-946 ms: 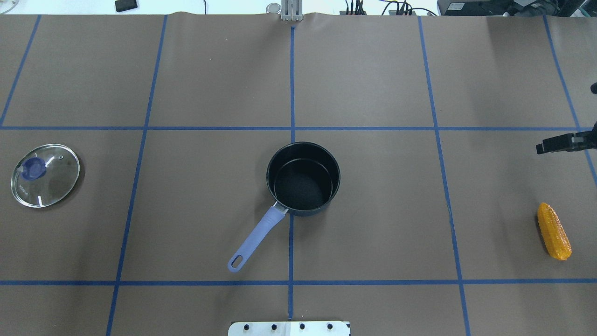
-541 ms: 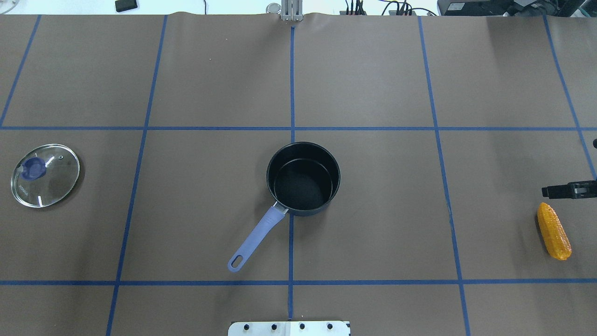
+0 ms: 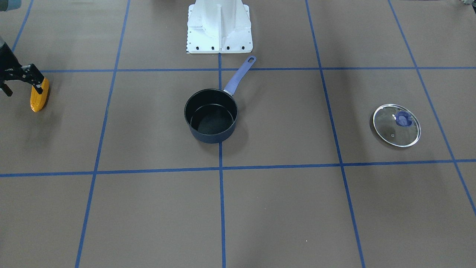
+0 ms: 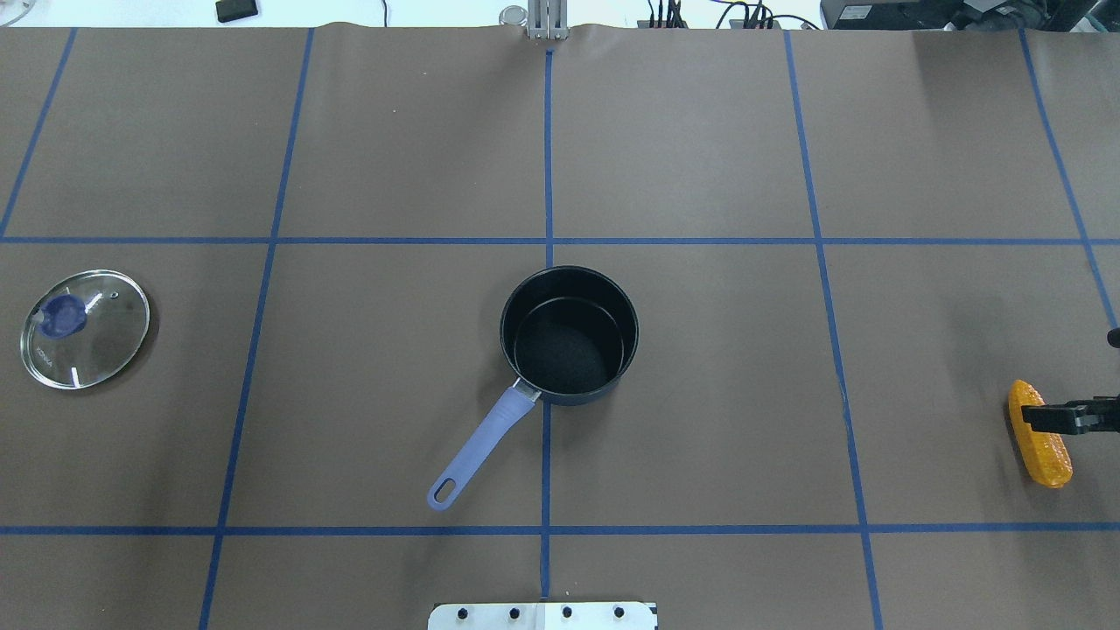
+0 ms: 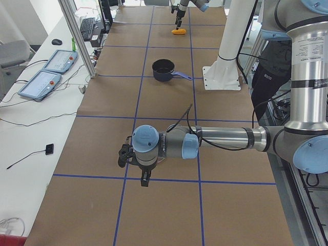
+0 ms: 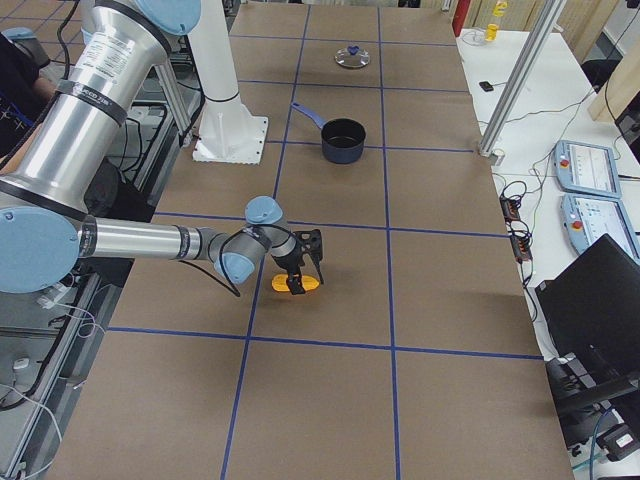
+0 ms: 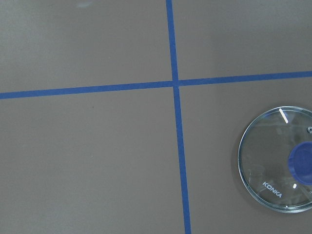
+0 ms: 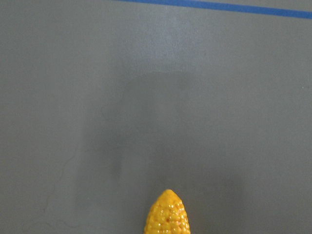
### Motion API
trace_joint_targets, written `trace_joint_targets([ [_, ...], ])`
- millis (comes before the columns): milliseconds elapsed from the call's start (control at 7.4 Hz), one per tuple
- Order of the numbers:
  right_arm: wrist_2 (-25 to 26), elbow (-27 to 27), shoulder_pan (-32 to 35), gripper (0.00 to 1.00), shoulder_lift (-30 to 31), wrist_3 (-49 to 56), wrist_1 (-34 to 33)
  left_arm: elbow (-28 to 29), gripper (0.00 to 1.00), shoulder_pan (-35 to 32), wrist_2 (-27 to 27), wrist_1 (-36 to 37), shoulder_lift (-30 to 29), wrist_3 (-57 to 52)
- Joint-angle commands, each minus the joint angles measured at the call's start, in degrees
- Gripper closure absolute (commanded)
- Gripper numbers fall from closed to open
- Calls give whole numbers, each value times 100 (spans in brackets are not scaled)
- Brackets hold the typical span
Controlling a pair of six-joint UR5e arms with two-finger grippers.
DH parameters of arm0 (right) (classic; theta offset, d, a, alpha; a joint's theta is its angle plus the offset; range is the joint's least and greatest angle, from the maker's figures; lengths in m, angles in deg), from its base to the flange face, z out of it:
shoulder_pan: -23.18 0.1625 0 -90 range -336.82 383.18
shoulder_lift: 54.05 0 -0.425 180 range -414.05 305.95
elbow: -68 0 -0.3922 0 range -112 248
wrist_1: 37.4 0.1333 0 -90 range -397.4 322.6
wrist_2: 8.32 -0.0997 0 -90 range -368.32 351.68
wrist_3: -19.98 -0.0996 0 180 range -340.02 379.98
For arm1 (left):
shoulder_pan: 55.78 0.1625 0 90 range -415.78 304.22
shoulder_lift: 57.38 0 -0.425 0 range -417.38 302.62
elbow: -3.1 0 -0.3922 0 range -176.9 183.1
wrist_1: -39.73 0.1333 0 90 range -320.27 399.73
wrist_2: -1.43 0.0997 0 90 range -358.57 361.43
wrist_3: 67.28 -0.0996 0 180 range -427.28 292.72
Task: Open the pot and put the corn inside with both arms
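Observation:
The orange-yellow corn [image 4: 1041, 451] lies on the table at the far right, also in the front view [image 3: 38, 99] and at the bottom of the right wrist view [image 8: 168, 219]. My right gripper [image 3: 21, 83] hovers over the corn's far end with its jaws spread; one finger [image 4: 1050, 417] crosses the cob in the overhead view. The dark pot [image 4: 569, 271] with a lilac handle stands open and empty at the table's middle. Its glass lid [image 4: 85, 328] lies flat at the far left, also in the left wrist view [image 7: 278, 161]. My left gripper [image 5: 134, 166] shows only in the left side view; I cannot tell its state.
The white base mount [image 3: 219, 28] stands behind the pot on the robot's side. Blue tape lines cross the brown table cover [image 4: 700, 437]. Monitors and control pendants sit beyond the table's far edge [image 6: 590, 190].
My right gripper has moved toward the robot's side of the table and now stands over the corn. The pot, the lid and the corn have not moved.

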Motion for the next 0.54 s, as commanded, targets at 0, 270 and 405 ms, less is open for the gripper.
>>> trace_joint_targets([
  [0, 770, -44, -838, 1, 32, -626, 111, -109, 2, 0, -4, 19, 16, 0],
  [270, 862, -158, -1061, 35, 41, -664, 190, -109, 2, 0, -4, 10, 16, 0],
  [405, 862, -341, -1070, 56, 41, -655, 443, -109, 2, 0, -4, 10, 33, 9],
])
